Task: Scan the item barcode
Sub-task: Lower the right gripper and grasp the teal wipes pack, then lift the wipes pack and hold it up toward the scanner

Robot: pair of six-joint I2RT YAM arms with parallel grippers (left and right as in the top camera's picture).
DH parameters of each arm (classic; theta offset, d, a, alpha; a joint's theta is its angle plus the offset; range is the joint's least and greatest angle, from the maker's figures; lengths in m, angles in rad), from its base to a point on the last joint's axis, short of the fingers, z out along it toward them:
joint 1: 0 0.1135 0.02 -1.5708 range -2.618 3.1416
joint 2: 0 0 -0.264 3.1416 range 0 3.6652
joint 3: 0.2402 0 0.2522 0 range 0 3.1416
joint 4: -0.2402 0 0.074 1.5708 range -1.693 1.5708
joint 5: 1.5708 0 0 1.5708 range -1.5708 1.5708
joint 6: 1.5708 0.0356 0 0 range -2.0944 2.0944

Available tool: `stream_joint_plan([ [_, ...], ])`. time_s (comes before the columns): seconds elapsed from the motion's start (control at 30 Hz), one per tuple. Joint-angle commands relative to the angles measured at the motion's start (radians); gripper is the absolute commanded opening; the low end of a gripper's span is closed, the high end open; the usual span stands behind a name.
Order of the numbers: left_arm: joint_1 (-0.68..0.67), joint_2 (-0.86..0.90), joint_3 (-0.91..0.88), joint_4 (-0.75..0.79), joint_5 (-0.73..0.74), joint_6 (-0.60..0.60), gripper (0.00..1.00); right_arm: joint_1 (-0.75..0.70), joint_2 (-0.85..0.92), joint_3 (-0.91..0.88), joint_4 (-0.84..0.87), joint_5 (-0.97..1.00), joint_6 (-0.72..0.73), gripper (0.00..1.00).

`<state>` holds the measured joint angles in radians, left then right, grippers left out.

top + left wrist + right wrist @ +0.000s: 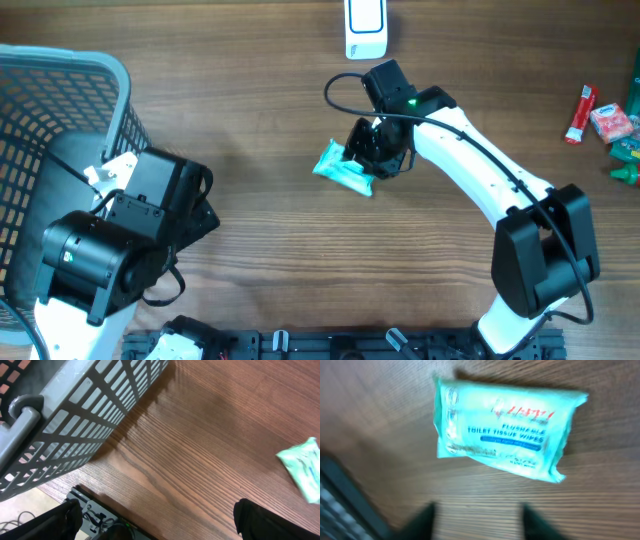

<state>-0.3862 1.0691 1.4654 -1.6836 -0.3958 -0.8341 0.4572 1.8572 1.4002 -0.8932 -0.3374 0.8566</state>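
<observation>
Overhead, right arm [480, 165] stretches forward, right pincer [378, 150] open above wipes pack [343, 168]; left pincer [160, 520] wide open.

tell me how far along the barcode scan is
Nothing looks done yet. The wipes pack lies flat on the table, and the right gripper hovers over it, jaws open, not gripping. To do: pick it up and show its barcode to the white scanner.
</observation>
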Motion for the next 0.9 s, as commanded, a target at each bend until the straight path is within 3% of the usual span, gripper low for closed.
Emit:
stream_joint_plan([
  [0.0,0.000,-0.003,0.003,0.000,-0.013,0.012,1.00,0.004,-0.005,-0.003,-0.006,0.027,-0.311,0.79],
  [0.07,0.000,-0.003,0.003,0.000,-0.013,0.012,1.00,0.011,-0.005,-0.004,-0.003,0.049,-0.542,0.82],
  [0.23,0.000,-0.003,0.003,0.000,-0.013,0.012,1.00,0.087,-0.004,-0.028,0.004,0.311,-0.849,0.82],
  [0.4,0.000,-0.003,0.003,0.000,-0.014,0.012,1.00,0.181,0.000,-0.217,0.256,0.381,-0.932,0.83],
  [0.5,0.000,-0.003,0.003,0.000,-0.013,0.012,1.00,0.184,0.002,-0.277,0.373,0.546,-0.877,0.77],
  [0.6,0.000,-0.003,0.003,0.000,-0.013,0.012,1.00,0.184,0.002,-0.289,0.476,0.578,-0.964,0.75],
  [0.87,0.000,-0.003,0.003,0.000,-0.014,0.012,1.00,0.185,0.035,-0.314,0.465,0.497,-0.987,0.70],
])
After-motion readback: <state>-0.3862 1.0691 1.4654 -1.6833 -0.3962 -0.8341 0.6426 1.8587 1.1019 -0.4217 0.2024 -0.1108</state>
